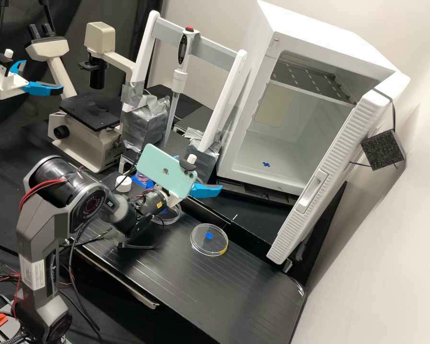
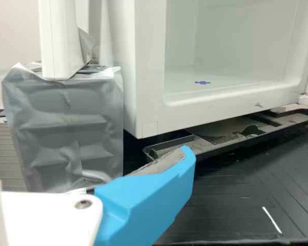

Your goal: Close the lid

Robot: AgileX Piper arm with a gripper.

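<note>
Dark grey PiPER arm point(image 1: 38, 239) stands nearest in the high view; its claw point(image 1: 199, 172) is above the bench point(image 1: 181, 291), spread wide, empty by the look of it. Blue-marked petri lid point(image 1: 209, 240), so judged, lies on the bench, apart from a clear dish point(image 1: 169, 221) partly behind the arm; which is the base, not certain. Likely step: fetching the lid. Best to descend straight, pinch opposite rims lightly, lift level, settle it evenly over the dish. Counted: two clear round pieces, one phone point(image 1: 166, 171), one white cap point(image 1: 123, 184), one pipette point(image 1: 179, 79), one microscope point(image 1: 93, 112). Wrist view: one blue finger point(image 2: 149, 200), one taped grey block point(image 2: 66, 133), one incubator point(image 2: 126, 72), one blue mark point(image 2: 201, 82) on its floor.
</note>
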